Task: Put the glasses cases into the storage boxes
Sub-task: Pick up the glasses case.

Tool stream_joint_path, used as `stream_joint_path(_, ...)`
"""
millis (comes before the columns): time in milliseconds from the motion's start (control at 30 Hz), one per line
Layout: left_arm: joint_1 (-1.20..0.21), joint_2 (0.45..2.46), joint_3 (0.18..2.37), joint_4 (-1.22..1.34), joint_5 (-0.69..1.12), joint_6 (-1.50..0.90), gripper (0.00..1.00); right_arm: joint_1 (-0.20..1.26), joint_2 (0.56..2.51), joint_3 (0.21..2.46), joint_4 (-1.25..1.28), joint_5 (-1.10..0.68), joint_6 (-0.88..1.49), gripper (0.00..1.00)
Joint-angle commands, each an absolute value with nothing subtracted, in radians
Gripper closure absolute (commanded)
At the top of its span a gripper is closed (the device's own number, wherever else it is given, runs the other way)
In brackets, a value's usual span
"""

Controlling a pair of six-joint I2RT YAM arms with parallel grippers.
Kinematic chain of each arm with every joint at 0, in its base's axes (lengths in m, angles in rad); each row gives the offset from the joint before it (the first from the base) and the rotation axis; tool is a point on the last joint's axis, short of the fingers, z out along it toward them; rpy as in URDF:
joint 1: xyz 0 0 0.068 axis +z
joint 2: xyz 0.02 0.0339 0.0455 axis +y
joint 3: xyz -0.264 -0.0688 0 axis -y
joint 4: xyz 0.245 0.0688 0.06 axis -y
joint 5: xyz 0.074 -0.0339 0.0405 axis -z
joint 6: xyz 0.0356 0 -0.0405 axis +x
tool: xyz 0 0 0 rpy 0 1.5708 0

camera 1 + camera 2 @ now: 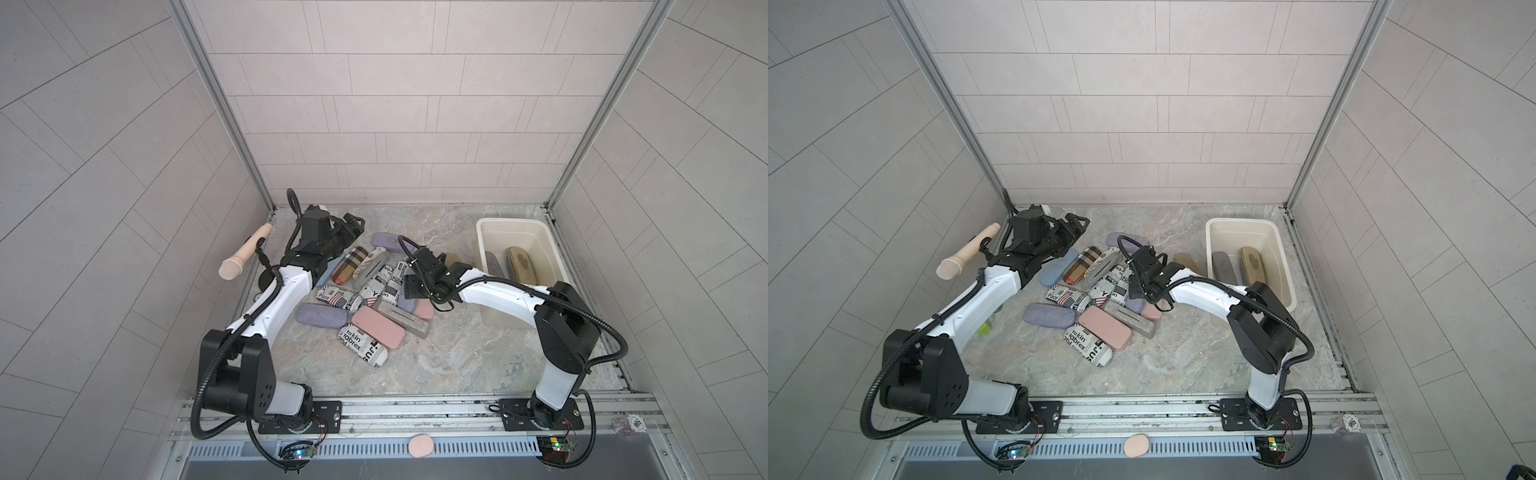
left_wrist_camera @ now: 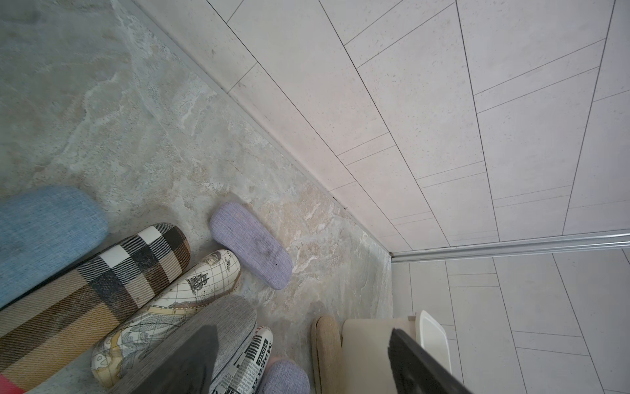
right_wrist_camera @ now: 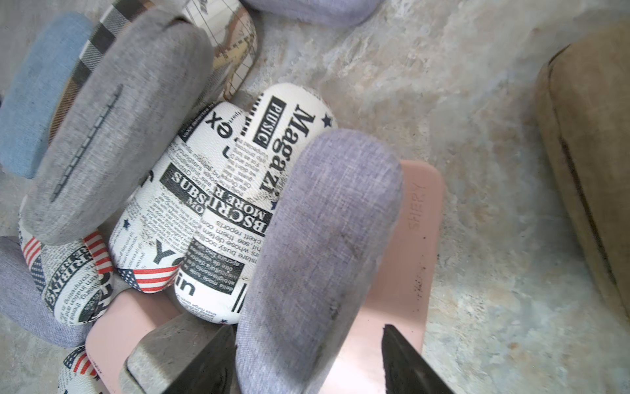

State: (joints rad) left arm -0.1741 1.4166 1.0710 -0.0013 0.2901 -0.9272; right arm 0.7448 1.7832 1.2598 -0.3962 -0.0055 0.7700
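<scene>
Most of the job is left, as I judge it. Nearest, at 6 o'clock, the bench (image 1: pixel 436 365) is bare and gives either arm free room. Past that, from the centre toward 10 o'clock, a dozen or more glasses cases (image 1: pixel 376 286) lie in a touching, overlapping heap, with a newsprint case (image 1: pixel 363 347) at its near edge.

On the heap's 3 o'clock side the right end effector (image 3: pixel 306 361) hangs astride a lavender case (image 3: pixel 324 238) that rests on a pink case (image 3: pixel 416 238). Its jaws are apart and not closed on anything.

Farther, at 2 o'clock, the storage box (image 1: pixel 513 221) stands close against the side rail. It holds only a grey case (image 1: pixel 492 264) and an olive case (image 1: pixel 521 259), with floor to spare. A tan case (image 1: pixel 1185 261) lies just outside its wall, under the likely path, and the rim must be cleared.

Farthest, at 11 o'clock, the left end effector (image 1: pixel 357 224) hovers open and empty near the back corner.
</scene>
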Motion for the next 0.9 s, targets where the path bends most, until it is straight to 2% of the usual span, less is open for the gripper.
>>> stream_joint_path(0,-0.170,1.407,1.060,0.032,0.296,-0.937,0.14,0.732,1.777,1.247,-0.358,-0.049,0.801,0.30)
stream_joint_path(267,-0.171,1.412,1.060,0.035,0.302,-0.939,0.14,0.694,1.785,1.188,-0.243,-0.157,0.813,0.33)
stream_joint_path(867,-0.171,1.420,1.059,0.063,0.330,-0.946,0.14,0.684,1.846,1.194,-0.199,-0.182,0.818,0.41)
